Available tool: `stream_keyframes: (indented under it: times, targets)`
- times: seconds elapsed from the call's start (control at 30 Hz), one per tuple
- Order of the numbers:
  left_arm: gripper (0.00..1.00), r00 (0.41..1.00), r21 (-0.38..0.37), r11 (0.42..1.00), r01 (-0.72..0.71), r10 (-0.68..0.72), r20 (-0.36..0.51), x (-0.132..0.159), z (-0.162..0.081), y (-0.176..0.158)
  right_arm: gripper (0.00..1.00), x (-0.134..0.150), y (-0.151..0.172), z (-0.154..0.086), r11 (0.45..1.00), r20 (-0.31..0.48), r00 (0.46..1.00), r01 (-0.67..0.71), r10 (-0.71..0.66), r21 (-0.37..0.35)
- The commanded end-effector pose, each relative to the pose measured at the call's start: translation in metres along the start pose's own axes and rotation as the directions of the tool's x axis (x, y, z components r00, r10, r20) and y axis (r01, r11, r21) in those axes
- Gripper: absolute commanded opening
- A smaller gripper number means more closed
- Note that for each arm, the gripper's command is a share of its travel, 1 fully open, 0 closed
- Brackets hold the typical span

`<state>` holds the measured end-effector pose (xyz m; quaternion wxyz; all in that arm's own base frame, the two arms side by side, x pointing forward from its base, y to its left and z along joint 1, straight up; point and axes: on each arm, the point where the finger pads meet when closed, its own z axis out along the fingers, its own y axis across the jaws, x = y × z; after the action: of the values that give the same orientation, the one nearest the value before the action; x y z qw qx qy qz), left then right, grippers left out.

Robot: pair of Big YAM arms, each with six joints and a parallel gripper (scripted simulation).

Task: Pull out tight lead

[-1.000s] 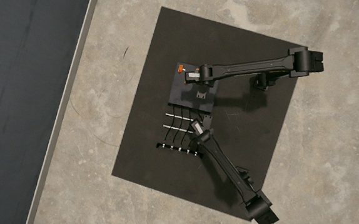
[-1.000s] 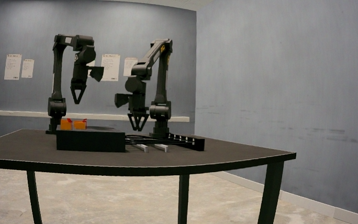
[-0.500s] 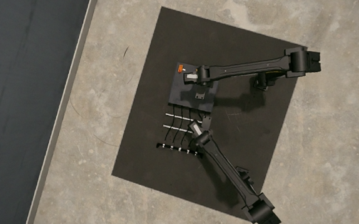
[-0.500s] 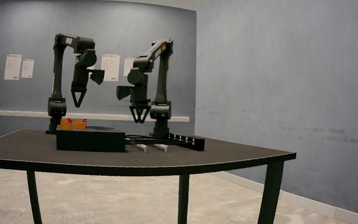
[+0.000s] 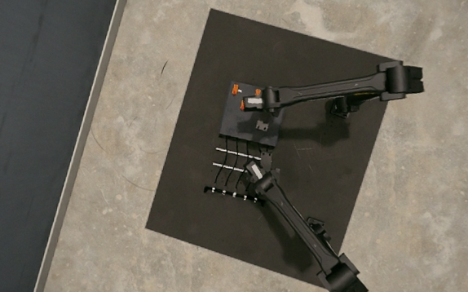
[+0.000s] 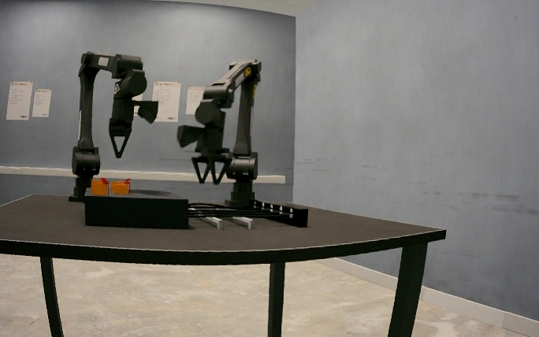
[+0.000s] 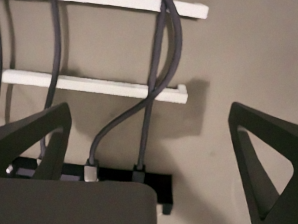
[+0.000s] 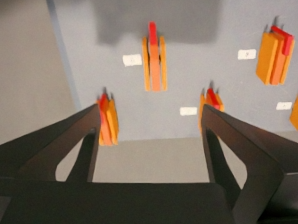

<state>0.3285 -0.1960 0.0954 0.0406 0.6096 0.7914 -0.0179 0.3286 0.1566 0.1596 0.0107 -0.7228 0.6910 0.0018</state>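
Note:
Five dark leads (image 5: pixel 232 169) run from the black box (image 5: pixel 252 113) over two white bars (image 5: pixel 238 153) to the port strip (image 5: pixel 230 194). My left gripper (image 6: pixel 210 180) hangs open and empty above the leads at the strip's right end. In the left wrist view (image 7: pixel 149 116) its fingers stand wide on either side of two crossing leads (image 7: pixel 160 36), whose plugs (image 7: pixel 113 172) sit in the strip. My right gripper (image 6: pixel 118 154) hangs open and empty well above the orange handles (image 6: pixel 109 187). In the right wrist view (image 8: pixel 153 112) one handle (image 8: pixel 153 63) stands ahead of the fingers.
More orange handles (image 8: pixel 274 55) stand on the box top, one close to each right fingertip (image 8: pixel 108 119). The arm bases (image 5: pixel 341 105) stand at the table's right side. The table edge lies beyond the port strip.

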Motion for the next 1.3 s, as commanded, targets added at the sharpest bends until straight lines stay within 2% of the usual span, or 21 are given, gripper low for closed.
stream_keyframes:
  times: [0.0, 0.03, 0.1, 0.13, 0.3, 0.5, 0.6, 0.67, 0.7, 0.8, 0.9, 1.0, 1.1, 1.17, 1.23, 1.27]
  targets:
    - [1.0, 0.971, -0.058, 0.973, 0.223, -0.217, 0.102, 0.001, -0.018, 0.012, 0.64, -0.019, 0.009, -0.022, 0.988, 0.064, 0.994, -0.097, 0.09, 0.119]
    - [1.0, 0.959, -0.063, 0.963, 0.262, -0.253, 0.13, -0.001, -0.022, 0.014, 0.64, -0.023, 0.012, -0.027, 0.981, 0.089, 0.989, -0.128, 0.115, 0.146]
    - [1.0, 0.959, -0.063, 0.963, 0.262, -0.253, 0.13, -0.001, -0.022, 0.014, 0.64, -0.023, 0.012, -0.027, 0.981, 0.089, 0.989, -0.128, 0.115, 0.146]
    - [1.0, 0.945, -0.073, 0.952, 0.298, -0.283, 0.163, -0.008, -0.03, 0.017, 0.64, -0.028, 0.015, -0.032, 0.971, 0.118, 0.982, -0.169, 0.151, 0.169]
    - [1.0, 0.851, -0.072, 0.876, 0.478, -0.441, 0.286, -0.007, -0.045, 0.026, 0.64, -0.051, 0.038, -0.063, 0.91, 0.305, 0.926, -0.31, 0.223, 0.274]
    - [1.0, 0.751, -0.062, 0.799, 0.598, -0.531, 0.393, -0.015, -0.061, 0.031, 0.64, -0.069, 0.065, -0.094, 0.846, 0.513, 0.822, -0.44, 0.246, 0.3]
    - [1.0, 0.701, -0.05, 0.764, 0.643, -0.561, 0.44, -0.021, -0.069, 0.032, 0.64, -0.076, 0.08, -0.109, 0.817, 0.618, 0.746, -0.504, 0.249, 0.279]
    - [1.0, 0.701, -0.05, 0.764, 0.643, -0.561, 0.44, -0.021, -0.069, 0.032, 0.64, -0.076, 0.08, -0.109, 0.817, 0.618, 0.746, -0.504, 0.249, 0.279]
    - [1.0, 0.676, -0.043, 0.746, 0.665, -0.576, 0.46, -0.028, -0.075, 0.039, 0.64, -0.078, 0.086, -0.115, 0.806, 0.657, 0.708, -0.533, 0.257, 0.259]
    - [1.0, 0.617, -0.031, 0.7, 0.714, -0.607, 0.501, -0.024, -0.079, 0.036, 0.64, -0.084, 0.108, -0.135, 0.781, 0.78, 0.574, -0.595, 0.249, 0.189]
    - [1.0, 0.58, -0.03, 0.678, 0.734, -0.604, 0.547, -0.031, -0.095, 0.044, 0.64, -0.087, 0.126, -0.151, 0.772, 0.862, 0.447, -0.626, 0.24, 0.11]
    - [1.0, 0.6, -0.047, 0.687, 0.725, -0.597, 0.532, -0.029, -0.086, 0.044, 0.64, -0.087, 0.141, -0.162, 0.774, 0.909, 0.349, -0.632, 0.229, 0.048]
    - [1.0, 0.599, -0.051, 0.684, 0.728, -0.599, 0.532, -0.026, -0.084, 0.046, 0.64, -0.088, 0.152, -0.168, 0.781, 0.937, 0.274, -0.625, 0.219, 0.0]
    - [1.0, 0.6, -0.05, 0.684, 0.727, -0.598, 0.532, -0.026, -0.084, 0.046, 0.64, -0.087, 0.158, -0.172, 0.785, 0.947, 0.241, -0.619, 0.21, -0.017]
    - [1.0, 0.6, -0.05, 0.684, 0.727, -0.598, 0.532, -0.026, -0.084, 0.046, 0.64, -0.087, 0.158, -0.172, 0.785, 0.947, 0.241, -0.619, 0.21, -0.017]
    - [1.0, 0.6, -0.05, 0.684, 0.727, -0.598, 0.532, -0.026, -0.084, 0.046, 0.64, -0.088, 0.158, -0.188, 0.788, 0.956, 0.219, -0.616, 0.195, -0.02]
